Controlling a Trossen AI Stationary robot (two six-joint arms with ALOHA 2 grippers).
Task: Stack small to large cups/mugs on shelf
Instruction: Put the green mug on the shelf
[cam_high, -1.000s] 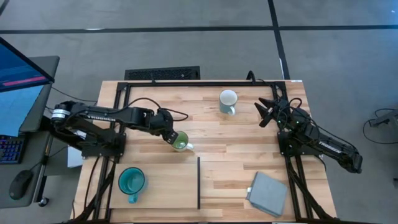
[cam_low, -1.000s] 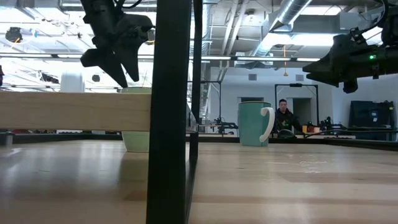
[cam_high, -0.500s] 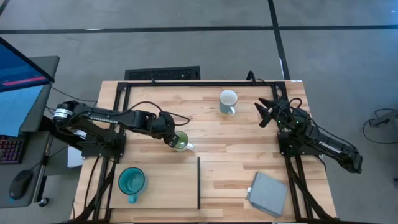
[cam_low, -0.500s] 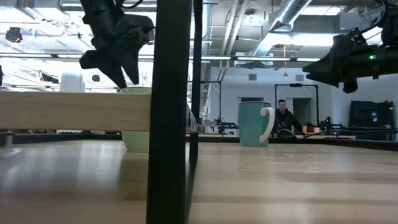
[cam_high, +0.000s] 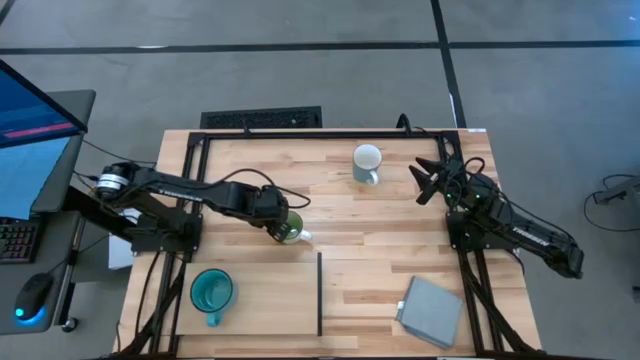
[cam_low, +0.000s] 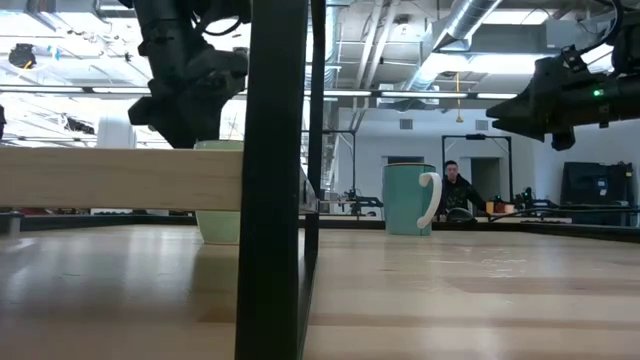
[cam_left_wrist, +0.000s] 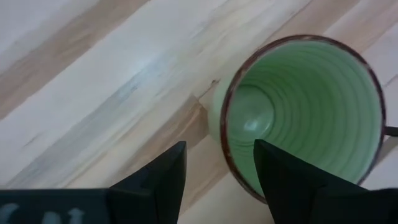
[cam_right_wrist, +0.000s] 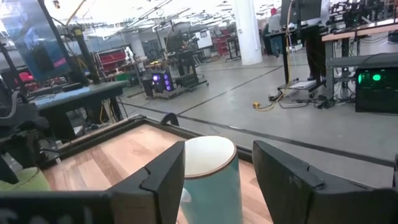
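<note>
From above, the left gripper (cam_high: 281, 222) hangs over the light green mug (cam_high: 292, 231) mid-table, just outside the pale shelf (cam_high: 270, 300) where the teal mug (cam_high: 211, 291) stands, while the right gripper (cam_high: 430, 180) waits spread open beside the light blue mug (cam_high: 367, 160). The left wrist view shows its fingers (cam_left_wrist: 158, 180) parted astride the mug's rim (cam_left_wrist: 231, 162); I judge it should descend squarely so one finger enters the mug before closing.
</note>
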